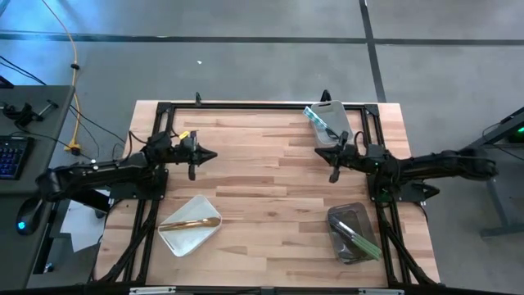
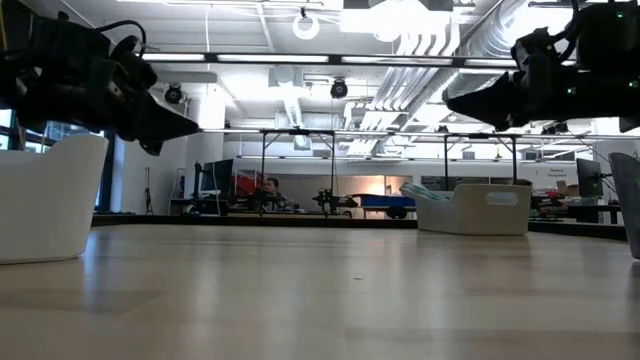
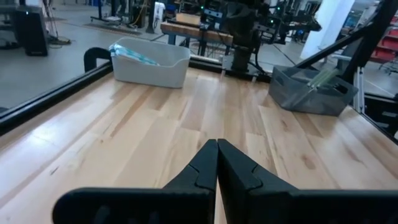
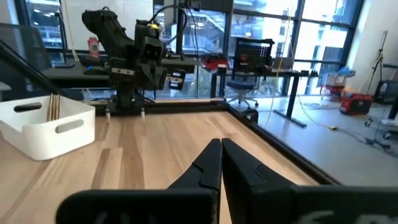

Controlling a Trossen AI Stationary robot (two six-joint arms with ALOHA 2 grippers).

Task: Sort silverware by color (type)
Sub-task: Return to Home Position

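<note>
Both closed and empty, left gripper [image 1: 214, 155] and right gripper [image 1: 318, 148] hover above the table [image 1: 262, 192]; gold cutlery [image 1: 193, 222] lies in the white tray [image 1: 177, 242].

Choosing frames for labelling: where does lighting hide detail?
Low view: bright ceiling lights turn the left gripper and right gripper into silhouettes. Right wrist view: daylit windows backlight the left arm. High view: table evenly lit, no glare.
</note>
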